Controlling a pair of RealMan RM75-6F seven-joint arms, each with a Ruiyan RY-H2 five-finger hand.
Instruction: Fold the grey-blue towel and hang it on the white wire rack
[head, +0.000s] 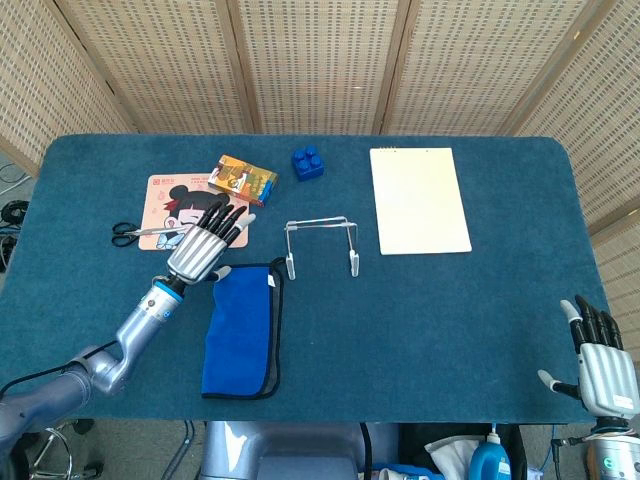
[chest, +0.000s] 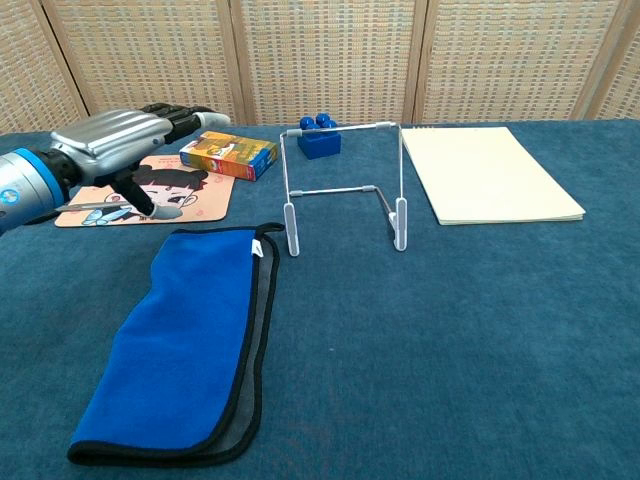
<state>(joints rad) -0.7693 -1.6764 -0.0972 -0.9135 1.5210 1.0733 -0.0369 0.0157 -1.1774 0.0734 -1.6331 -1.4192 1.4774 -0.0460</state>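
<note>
Towel (chest: 190, 340) folded flat, lower left of table (chest: 450, 350). Left hand (head: 202, 250) spread, empty; right hand (head: 597, 365) likewise. Box (chest: 229, 155) print unreadable.

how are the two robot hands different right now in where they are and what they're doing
The left hand hangs over the table beside the towel, fingers spread toward the cartoon mat; the right hand sits off the table's near right corner, fingers upright. The left shows in both views, the right only from the head. Both hold nothing.
</note>
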